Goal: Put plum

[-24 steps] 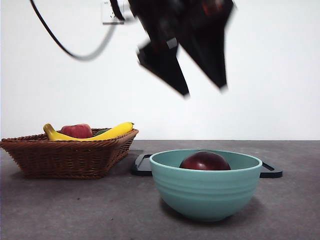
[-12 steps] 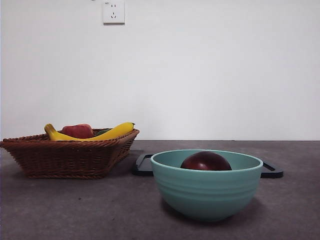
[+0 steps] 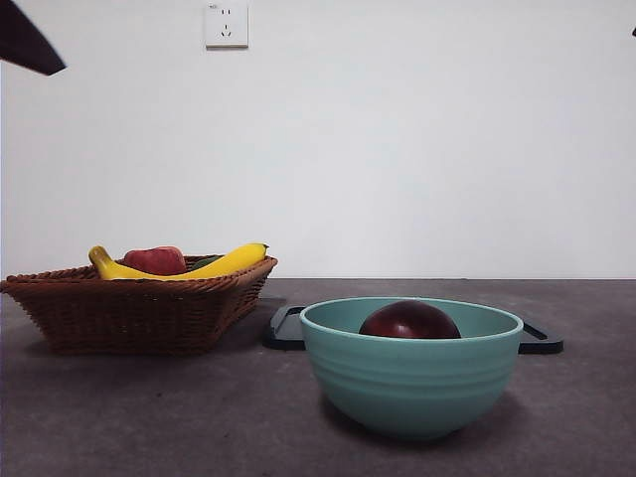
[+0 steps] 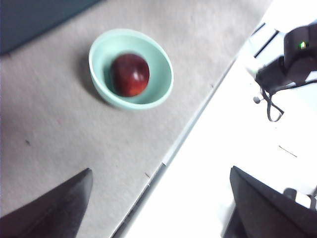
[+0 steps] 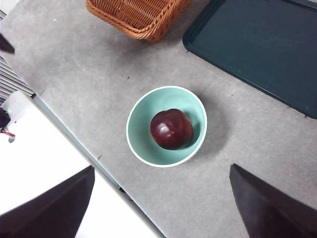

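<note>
Both pincers hang high above the table, jaws spread wide and holding nothing: the left pincer and the right pincer. Well below and apart from each, the plum lies inside the teal bowl, near a wicker basket and dark tray.

Dark maroon plum, glossy and round, just sitting inside the teal bowl, untouched.

My front view is evenly lit and sharp, with a soft shadow under the bowl on the worktop. My left wrist view is blurred and overexposed beyond the worktop's edge. My right wrist view is crisp, with glare on the plum.
</note>
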You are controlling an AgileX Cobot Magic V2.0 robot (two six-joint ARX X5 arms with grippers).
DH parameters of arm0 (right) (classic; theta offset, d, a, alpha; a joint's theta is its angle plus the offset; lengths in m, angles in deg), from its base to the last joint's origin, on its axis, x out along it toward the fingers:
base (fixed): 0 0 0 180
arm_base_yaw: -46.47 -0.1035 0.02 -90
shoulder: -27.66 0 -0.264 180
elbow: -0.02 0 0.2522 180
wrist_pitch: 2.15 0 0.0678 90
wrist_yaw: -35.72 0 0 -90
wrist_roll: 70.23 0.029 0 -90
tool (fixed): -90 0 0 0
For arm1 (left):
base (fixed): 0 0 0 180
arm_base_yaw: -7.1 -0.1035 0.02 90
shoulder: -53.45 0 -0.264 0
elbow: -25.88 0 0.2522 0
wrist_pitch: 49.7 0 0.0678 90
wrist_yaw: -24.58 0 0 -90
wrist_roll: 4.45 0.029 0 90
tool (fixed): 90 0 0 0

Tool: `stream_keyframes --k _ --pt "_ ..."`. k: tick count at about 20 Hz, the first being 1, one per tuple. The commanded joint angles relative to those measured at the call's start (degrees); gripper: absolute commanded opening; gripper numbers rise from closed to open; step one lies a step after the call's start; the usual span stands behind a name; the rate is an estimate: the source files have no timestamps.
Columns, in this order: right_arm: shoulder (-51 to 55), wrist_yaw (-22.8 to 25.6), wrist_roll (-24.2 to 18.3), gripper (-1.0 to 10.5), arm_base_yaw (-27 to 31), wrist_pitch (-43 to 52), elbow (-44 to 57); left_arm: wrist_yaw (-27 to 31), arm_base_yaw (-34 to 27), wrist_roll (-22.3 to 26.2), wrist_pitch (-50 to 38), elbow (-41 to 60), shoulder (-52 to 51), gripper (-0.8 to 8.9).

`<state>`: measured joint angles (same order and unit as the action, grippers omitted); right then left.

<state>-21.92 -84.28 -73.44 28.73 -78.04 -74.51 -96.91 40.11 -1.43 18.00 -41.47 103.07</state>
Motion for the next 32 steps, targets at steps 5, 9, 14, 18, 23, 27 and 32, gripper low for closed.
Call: stream_keyframes --k 5,9,14,18,23,27,32 --pt "-0.5 -0.3 -0.2 4.4 -0.3 0.3 -1.0 -0.3 0.3 -0.6 -1.3 -0.5 0.2 4.32" --pt "-0.5 -0.2 0.3 4.4 -0.3 0.1 -1.0 -0.3 0.3 -0.6 -1.3 -0.5 0.2 4.32" --pt "-1.3 0.0 2.8 4.4 -0.3 0.7 0.7 -0.3 0.3 -0.7 -1.8 -0.5 0.2 4.32" --pt "-3.0 0.0 8.4 4.3 -1.8 10.1 8.7 -0.3 0.3 -0.8 -2.5 -0.5 0.2 4.32" --pt "-9.2 5.8 12.5 4.1 -6.4 22.0 15.2 -0.3 0.3 -0.7 -2.5 -0.5 0.2 4.32" --pt "-15.9 11.0 13.5 3.5 -10.2 27.8 16.5 -0.3 0.3 -0.7 -2.6 -0.5 0.2 4.32" --pt "-24.2 16.9 14.4 2.6 -14.3 32.4 16.5 -0.3 0.3 -0.7 -2.6 -0.5 0.2 4.32"
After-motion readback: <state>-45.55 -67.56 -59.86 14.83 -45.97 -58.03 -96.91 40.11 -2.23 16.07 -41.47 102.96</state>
